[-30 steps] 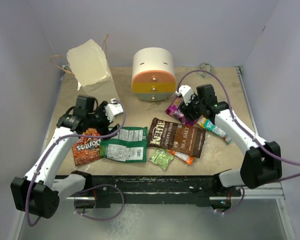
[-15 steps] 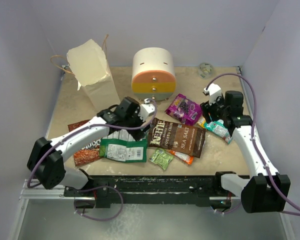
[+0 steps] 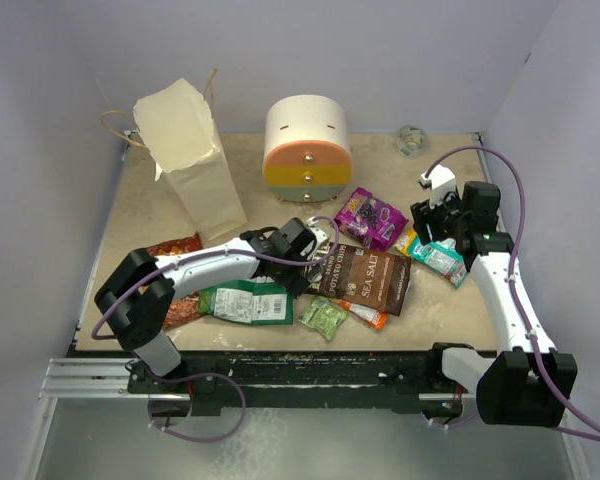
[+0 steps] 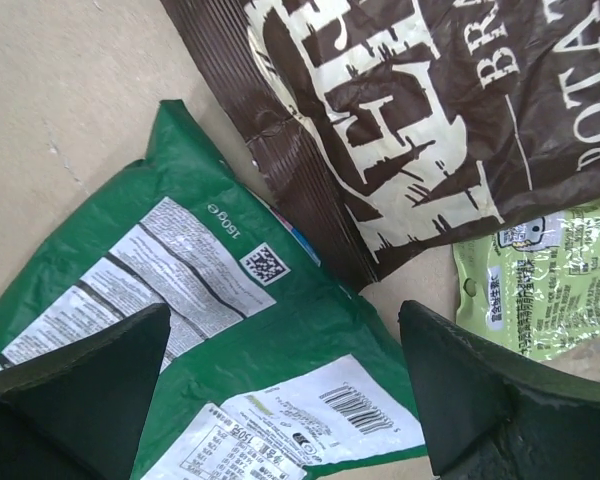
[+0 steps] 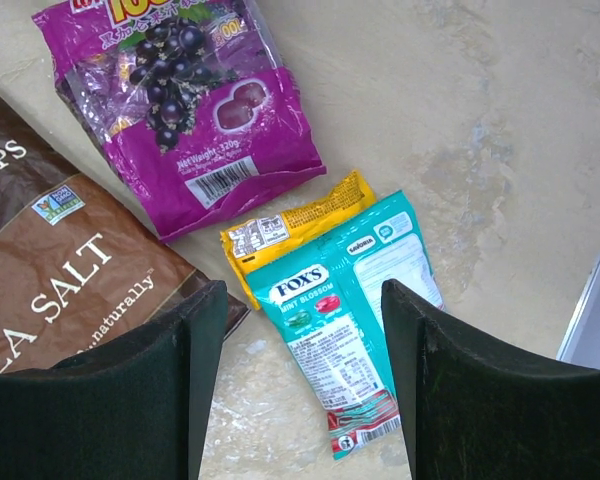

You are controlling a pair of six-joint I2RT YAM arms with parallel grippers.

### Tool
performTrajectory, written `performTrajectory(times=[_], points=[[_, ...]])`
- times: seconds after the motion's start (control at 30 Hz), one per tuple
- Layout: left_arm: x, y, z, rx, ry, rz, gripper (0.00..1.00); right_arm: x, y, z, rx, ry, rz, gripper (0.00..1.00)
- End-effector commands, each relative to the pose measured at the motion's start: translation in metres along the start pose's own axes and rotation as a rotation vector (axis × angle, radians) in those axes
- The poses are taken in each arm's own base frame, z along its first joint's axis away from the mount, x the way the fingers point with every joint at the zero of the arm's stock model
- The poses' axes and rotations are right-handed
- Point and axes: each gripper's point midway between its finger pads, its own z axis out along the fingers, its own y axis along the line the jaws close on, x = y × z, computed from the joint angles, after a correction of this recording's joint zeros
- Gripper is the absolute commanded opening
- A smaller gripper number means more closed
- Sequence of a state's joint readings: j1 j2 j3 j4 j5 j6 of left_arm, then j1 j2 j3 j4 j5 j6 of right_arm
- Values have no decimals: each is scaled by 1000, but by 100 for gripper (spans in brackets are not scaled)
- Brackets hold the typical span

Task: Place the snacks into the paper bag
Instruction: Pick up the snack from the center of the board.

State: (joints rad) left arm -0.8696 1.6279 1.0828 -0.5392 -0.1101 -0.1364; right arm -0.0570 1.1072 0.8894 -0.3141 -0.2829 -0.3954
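Observation:
The cream paper bag [image 3: 192, 160] stands at the back left. The snacks lie flat in the middle: red-orange Doritos [image 3: 173, 300], green packet [image 3: 245, 303], brown packet [image 3: 368, 276], lime packet [image 3: 323, 318], purple packet [image 3: 370, 217], teal packet [image 3: 441, 259]. My left gripper [image 3: 315, 262] hovers open over the green packet [image 4: 220, 300], beside the brown packet's [image 4: 410, 120] crimped end. My right gripper [image 3: 436, 225] stands open above the teal packet [image 5: 345, 320] and a yellow-orange packet [image 5: 300, 225]. Neither gripper [image 4: 285, 390] [image 5: 305, 380] holds anything.
A round white container [image 3: 307, 148] with pastel drawers stands at the back middle. A small greyish object [image 3: 411, 138] lies at the back right. A small orange packet [image 3: 366, 315] pokes out under the brown one. Walls close in the table on three sides.
My left arm swung right from the Doritos to the gap between green and brown packets. My right gripper drew away from the purple packet and moved right over the teal one.

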Motion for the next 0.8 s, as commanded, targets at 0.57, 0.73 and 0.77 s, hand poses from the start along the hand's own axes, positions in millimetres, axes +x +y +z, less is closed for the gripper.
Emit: performTrajectory(times=[0.57,0.73,0.77], points=[[15,-1,18,-40,-32,37,82,-20,11,-7,-72,-86,-19,67],[13,-1,16,-32,-51,56,71,-20,12,-5,-77,-82,-18,68],[12,-1,15,-29,-57,61,67,-19,12,-5,-78,-81,-18,68]])
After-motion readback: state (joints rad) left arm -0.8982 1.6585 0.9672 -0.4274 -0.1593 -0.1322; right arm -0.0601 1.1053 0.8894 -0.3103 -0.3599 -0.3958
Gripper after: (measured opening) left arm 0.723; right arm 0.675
